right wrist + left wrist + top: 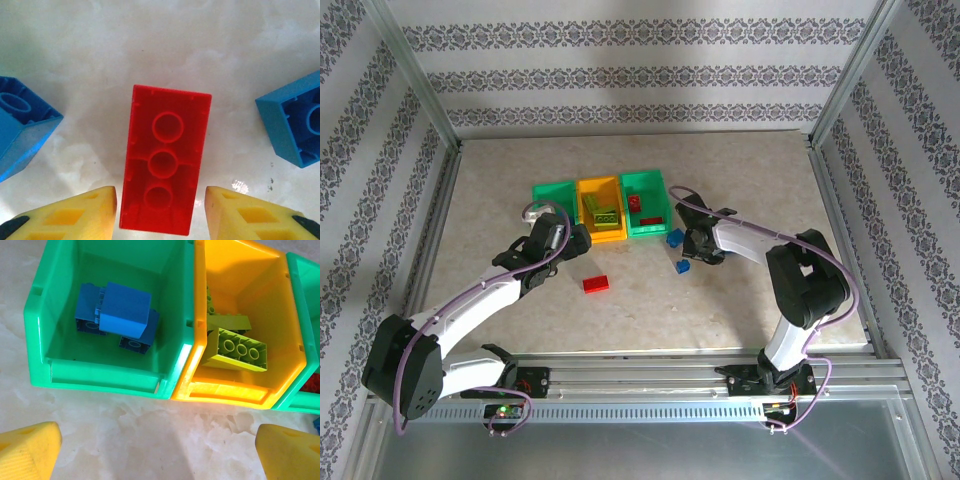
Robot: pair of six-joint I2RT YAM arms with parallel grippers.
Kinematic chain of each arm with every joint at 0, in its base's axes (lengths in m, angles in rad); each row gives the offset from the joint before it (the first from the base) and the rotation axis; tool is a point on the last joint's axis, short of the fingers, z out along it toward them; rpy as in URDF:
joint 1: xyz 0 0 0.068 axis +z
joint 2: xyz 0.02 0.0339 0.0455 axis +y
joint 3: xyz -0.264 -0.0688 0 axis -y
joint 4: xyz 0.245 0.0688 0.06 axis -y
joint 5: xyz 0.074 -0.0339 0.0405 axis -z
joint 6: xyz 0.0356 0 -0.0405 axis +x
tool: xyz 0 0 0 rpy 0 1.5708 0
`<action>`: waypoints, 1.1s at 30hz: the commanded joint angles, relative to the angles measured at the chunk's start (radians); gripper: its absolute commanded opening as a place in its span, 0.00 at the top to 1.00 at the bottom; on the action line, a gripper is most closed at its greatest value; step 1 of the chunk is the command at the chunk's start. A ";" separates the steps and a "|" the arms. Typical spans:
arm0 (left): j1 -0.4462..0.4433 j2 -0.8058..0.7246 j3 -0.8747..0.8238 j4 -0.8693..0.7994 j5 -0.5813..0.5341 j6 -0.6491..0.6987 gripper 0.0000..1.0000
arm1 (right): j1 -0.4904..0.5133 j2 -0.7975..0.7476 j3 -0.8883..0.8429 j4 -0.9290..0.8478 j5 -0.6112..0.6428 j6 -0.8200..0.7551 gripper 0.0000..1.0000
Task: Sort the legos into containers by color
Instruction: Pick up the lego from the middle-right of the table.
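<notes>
Right hand (161,192) is down over a red brick (165,160) that's lying studs-down on the surface (150,45), with a yellow finger (75,215) along each long side. Makes sense to me, since pinching across the narrow width is the easy grab. It doesn't look clamped: there's a sliver of gap toward the right of the frame, so I'd call it spread around the brick, not grasping yet. A blue brick at the left edge (20,130) and a blue brick at the right edge (292,122) sit apart from it, so there's room to close.

Left hand (160,455) is wide open and empty, hovering in front of the bins. The left green bin (100,375) has blue bricks (120,312), the orange-yellow bin (225,392) has lime bricks (237,350), and the right green bin (300,300) shows a bit of red, so that's probably where this one goes.

The bricks and bins are glossy hard plastic. The brick's underside is hollow with three round tubes, the bins are smooth and thin-walled with a front lip, and the surface looks like pale marbled stone. A loose red brick (595,284) waits lower centre in the top view.
</notes>
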 commanded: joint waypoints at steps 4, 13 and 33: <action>0.014 0.003 0.010 -0.005 -0.002 -0.014 0.00 | -0.020 0.071 0.056 -0.018 0.010 -0.033 0.49; 0.014 0.002 0.020 -0.014 -0.002 -0.006 0.00 | -0.008 0.090 0.110 -0.029 -0.014 -0.042 0.62; 0.013 -0.010 -0.007 0.008 0.004 0.002 0.00 | 0.134 -0.061 0.243 -0.040 0.045 -0.089 0.74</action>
